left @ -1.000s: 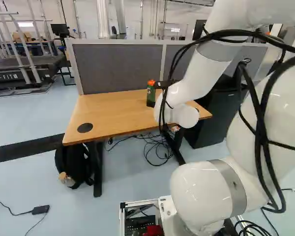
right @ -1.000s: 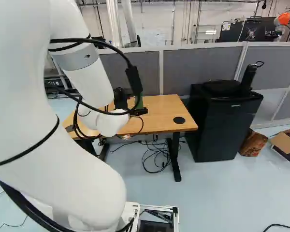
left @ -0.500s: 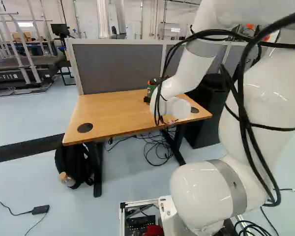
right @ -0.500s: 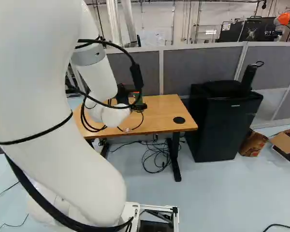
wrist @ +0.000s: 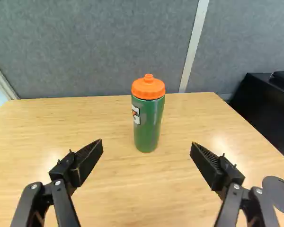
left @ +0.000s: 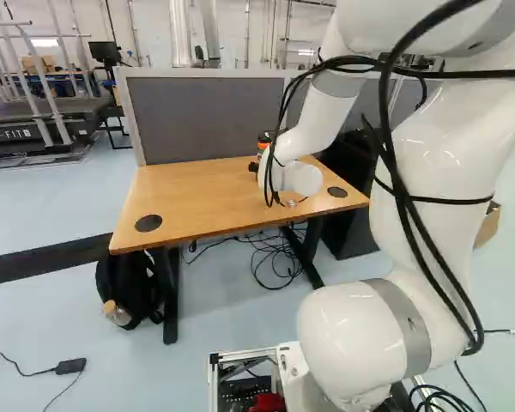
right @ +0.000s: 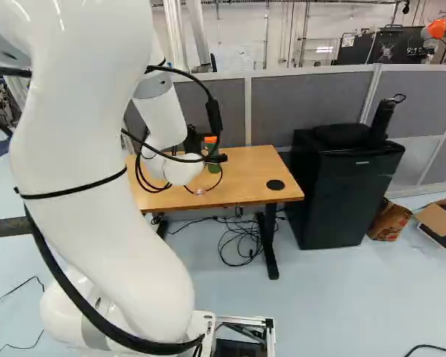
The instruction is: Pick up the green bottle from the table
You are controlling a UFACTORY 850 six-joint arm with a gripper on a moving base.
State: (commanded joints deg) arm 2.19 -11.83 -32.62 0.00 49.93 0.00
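Marking 1: the dark side panel (left: 9, 136) of the exercise machine (left: 69, 112), which I see at the left of the left base view, bears the capitals "FIT" in pale print. Marking 2: the green bottle (wrist: 146, 123) carries a white label (wrist: 136, 115) with a red-orange bolt; the print resembles a "G", partly hidden by the curve. Marking 3: the black cabinet (right: 334, 201) bears a small pale mark, illegible. Marking 4: the wall sheet (right: 245, 59) and black case (right: 386, 46) carry print too small to read.

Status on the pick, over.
Gripper open, short of the bottle. Green bottle upright on table, ahead between the fingers. Nothing visible blocking the approach.
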